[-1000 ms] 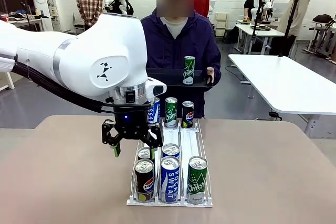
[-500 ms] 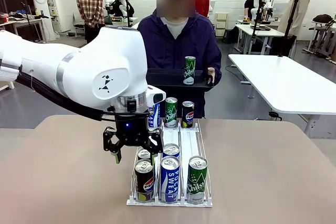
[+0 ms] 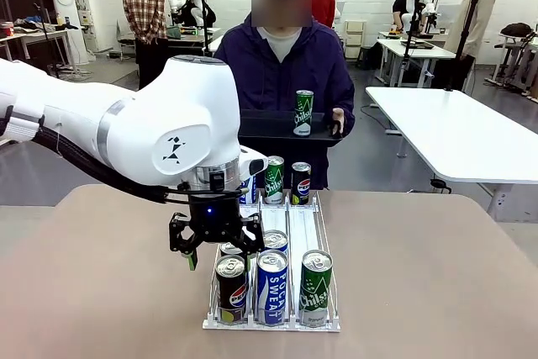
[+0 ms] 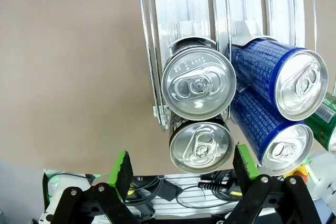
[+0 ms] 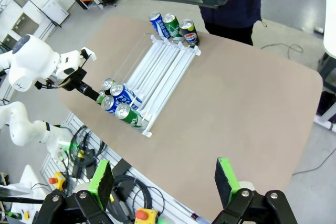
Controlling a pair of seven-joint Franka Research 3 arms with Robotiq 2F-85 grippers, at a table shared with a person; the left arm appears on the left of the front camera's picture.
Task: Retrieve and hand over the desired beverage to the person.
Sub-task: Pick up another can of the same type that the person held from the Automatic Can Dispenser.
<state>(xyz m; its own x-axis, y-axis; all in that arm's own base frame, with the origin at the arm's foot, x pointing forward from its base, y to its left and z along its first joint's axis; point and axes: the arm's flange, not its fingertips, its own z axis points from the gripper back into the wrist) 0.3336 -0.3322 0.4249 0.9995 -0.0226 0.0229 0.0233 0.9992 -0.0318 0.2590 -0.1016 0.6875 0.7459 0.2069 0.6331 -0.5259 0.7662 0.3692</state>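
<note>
Fingers (image 4: 122, 167) spread, left gripper (image 3: 220, 250) hovers straight above the upright front cola can (image 4: 201, 145) in the rack's (image 3: 336, 323) left lane (right gripper (image 5: 165, 181), also spread, hangs well away); person (image 3: 286, 73) stands opposite.

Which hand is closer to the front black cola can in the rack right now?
Left. The left hand hovers open just above that can; the right hand hangs open high up, well away from the rack.

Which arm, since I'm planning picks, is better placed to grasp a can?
Left: the left gripper hovers open over the cans in the rack; the right gripper hangs open high above the table.
</note>
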